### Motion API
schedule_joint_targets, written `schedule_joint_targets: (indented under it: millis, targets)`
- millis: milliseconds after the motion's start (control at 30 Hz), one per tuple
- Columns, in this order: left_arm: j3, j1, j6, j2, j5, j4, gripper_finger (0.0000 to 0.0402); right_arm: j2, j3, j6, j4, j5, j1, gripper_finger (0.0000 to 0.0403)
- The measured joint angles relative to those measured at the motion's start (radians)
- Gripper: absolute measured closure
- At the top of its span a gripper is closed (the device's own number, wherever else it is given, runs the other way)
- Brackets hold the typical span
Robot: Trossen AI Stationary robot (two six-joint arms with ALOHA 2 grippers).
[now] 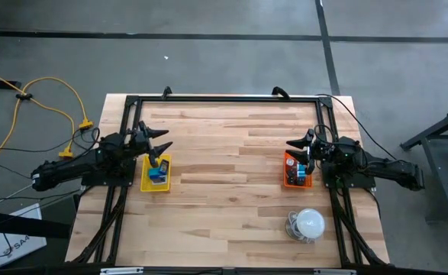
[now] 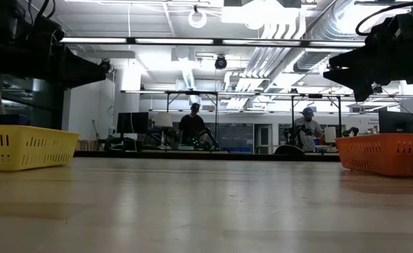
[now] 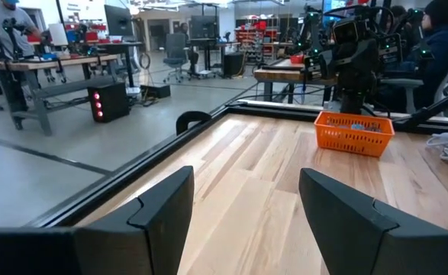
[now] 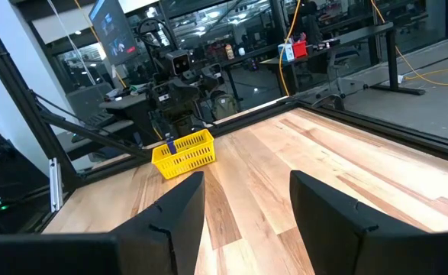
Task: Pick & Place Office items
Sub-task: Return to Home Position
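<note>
The office items lie in two trays. In the yellow tray [image 1: 156,174] I see a blue piece and black pieces [image 1: 157,171]; a blue stick [image 4: 169,143] pokes above its rim. The orange tray [image 1: 297,169] holds small blue, white and dark bits [image 1: 300,173]. My left gripper [image 1: 167,139] hovers open above the yellow tray's far end, fingers pointing toward the table's right. My right gripper [image 1: 289,144] hovers open above the orange tray's far end, pointing left. Each wrist view shows open, empty fingers [image 3: 243,198] [image 4: 246,195] and the opposite tray [image 3: 353,131] [image 4: 184,153].
A large white dome with a coiled cable [image 1: 309,224] sits near the table's right near corner. A black frame [image 1: 224,98] runs along the table's edges. Bare wood [image 1: 224,168] spans the space between the trays. People sit at benches in the room beyond [image 2: 192,126].
</note>
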Motion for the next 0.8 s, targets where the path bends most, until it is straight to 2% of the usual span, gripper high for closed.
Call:
schedule_joint_targets:
  millis: [500, 800]
  targets:
    - [0.000, 0.000, 0.001, 0.000, 0.000, 0.000, 0.0169, 0.000, 0.000, 0.000, 0.000, 0.000, 0.000, 0.0224]
    - [-0.001, 0.000, 0.003, 0.000, -0.005, 0.074, 0.0169, 0.000, 0.000, 0.000, 0.000, 0.000, 0.000, 0.0224]
